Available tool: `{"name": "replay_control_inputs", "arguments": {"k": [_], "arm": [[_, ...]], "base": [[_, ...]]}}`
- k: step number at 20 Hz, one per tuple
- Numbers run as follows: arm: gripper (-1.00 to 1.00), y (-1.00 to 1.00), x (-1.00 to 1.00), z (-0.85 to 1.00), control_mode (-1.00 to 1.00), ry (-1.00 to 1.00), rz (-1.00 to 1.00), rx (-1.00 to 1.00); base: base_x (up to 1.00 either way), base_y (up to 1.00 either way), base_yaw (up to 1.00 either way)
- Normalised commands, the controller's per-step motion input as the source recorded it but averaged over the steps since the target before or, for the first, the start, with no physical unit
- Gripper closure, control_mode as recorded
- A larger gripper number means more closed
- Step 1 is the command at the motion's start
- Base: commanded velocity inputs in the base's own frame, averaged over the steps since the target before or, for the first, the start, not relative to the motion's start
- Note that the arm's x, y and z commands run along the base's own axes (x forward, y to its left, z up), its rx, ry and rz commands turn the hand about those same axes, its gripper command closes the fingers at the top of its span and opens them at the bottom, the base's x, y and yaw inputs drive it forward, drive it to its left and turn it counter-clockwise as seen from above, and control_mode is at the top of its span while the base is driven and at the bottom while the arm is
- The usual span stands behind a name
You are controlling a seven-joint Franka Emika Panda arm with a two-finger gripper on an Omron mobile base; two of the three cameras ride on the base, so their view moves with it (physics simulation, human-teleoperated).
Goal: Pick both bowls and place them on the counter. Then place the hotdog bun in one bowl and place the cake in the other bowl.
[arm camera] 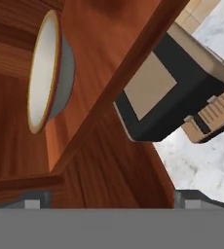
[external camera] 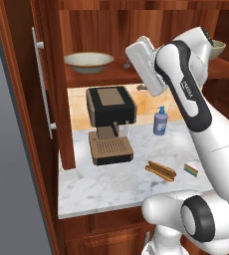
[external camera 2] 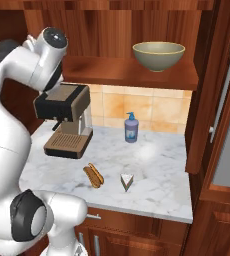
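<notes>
Hand view puts our gripper (arm camera: 112,204), fingers spread wide and empty, facing the shallow bowl (arm camera: 48,73) on the shelf (arm camera: 109,73). We risk clipping that shelf's edge, or the coffee machine (external camera: 110,107) below, when reaching in.

Shallow bowl (external camera: 88,62) on shelf (external camera: 94,77); bun (external camera: 161,170), cake (external camera: 191,170) on counter (external camera: 106,187).

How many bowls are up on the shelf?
2: the shallow cream bowl on the shelf above the coffee machine, the deeper olive bowl farther right, partly behind the arm.
</notes>
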Motion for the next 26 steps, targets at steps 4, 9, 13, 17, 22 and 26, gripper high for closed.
{"name": "replay_control_inputs", "arguments": {"k": [4, 9, 13, 17, 22, 26], "arm": [[-1.00, 0.10, 0.44, 0.19, -1.00, 0.00, -0.04, 0.12], [-1.00, 0.17, 0.43, 0.16, -1.00, 0.00, -0.09, 0.05], [-1.00, 0.23, 0.39, 0.00, -1.00, -0.01, -0.16, 0.04], [-1.00, 0.13, 0.45, 0.00, -1.00, -0.02, -0.10, 0.10], [-1.00, 0.11, 0.30, -0.02, -1.00, 0.02, -0.03, 0.14], [-1.00, 0.09, 0.40, 0.00, -1.00, 0.06, -0.03, 0.03]], "base": [[0.00, 0.00, 0.00], [0.00, 0.00, 0.00], [0.00, 0.00, 0.00], [0.00, 0.00, 0.00], [0.00, 0.00, 0.00], [0.00, 0.00, 0.00]]}}
